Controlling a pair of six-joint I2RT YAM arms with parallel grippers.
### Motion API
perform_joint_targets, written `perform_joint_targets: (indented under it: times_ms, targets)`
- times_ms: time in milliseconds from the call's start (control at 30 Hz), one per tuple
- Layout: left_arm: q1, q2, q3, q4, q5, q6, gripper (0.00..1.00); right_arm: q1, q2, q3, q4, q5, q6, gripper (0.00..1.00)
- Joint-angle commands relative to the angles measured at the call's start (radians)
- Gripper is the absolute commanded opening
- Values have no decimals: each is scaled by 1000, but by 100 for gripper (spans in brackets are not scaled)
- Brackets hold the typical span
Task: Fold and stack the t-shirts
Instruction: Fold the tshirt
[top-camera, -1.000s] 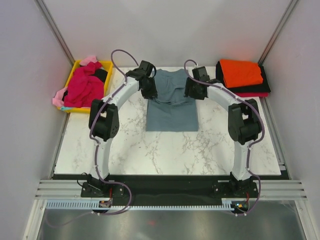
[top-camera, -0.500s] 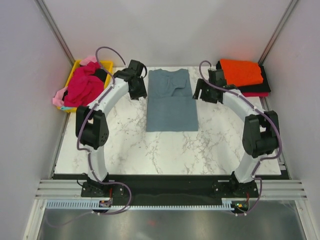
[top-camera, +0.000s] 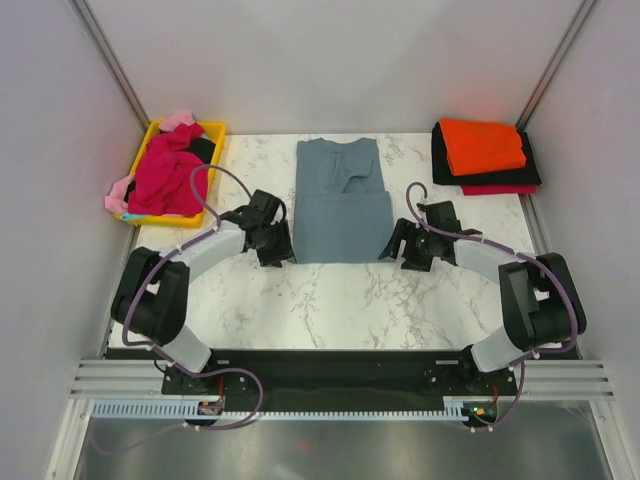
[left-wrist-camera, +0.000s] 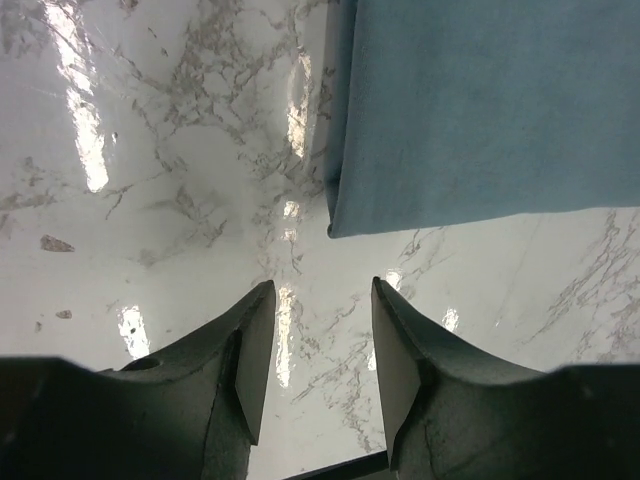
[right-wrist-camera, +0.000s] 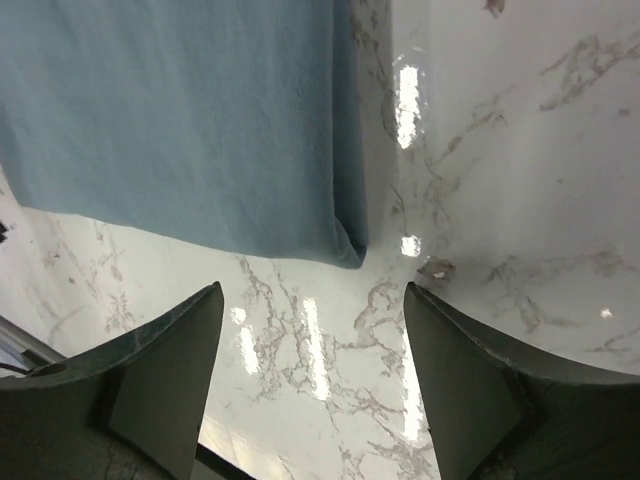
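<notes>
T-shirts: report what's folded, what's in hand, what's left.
Done: orange t-shirt, black t-shirt and red t-shirt sit folded and stacked, far right. In hand: slate blue-grey t-shirt lies folded lengthwise; left gripper and right gripper hover open at its near corners, holding nothing. Left: probably its cross fold and stacking, then the crumpled magenta t-shirt and pink t-shirt in the yellow plastic tray.

Left end effector (top-camera: 280, 252), right end effector (top-camera: 398, 250) withdrew from blue-grey t-shirt (top-camera: 340, 205) middle to near corners, jaws wider.

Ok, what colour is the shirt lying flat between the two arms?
Slate blue-grey, plain; the shirt shows best in the top external view.
</notes>
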Motion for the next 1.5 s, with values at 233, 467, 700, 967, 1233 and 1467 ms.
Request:
perform_joint_targets:
  times_ms: [233, 467, 700, 967, 1233, 1467]
  targets:
    - [0, 55, -78, 234, 31, -74, 56, 0, 106, -41, 203, -32, 46, 60]
    - [-1, 125, -98, 315, 41, -120, 50, 0, 115, -36, 205, -21, 40, 35]
    - [-7, 141, -95, 357, 39, -137, 7, -1, 129, -21, 205, -19, 25, 10]
    - [-86, -98, -124, 208, 11, -143, 2, -1, -89, -62, 102, -12, 23, 0]
    - [-216, -399, -139, -27, -42, -209, 2, 0, -535, -108, -205, -9, 34, 0]
    - [-236, -492, 47, -226, -143, -209, 2, 0, -618, 65, -355, 13, 43, 0]
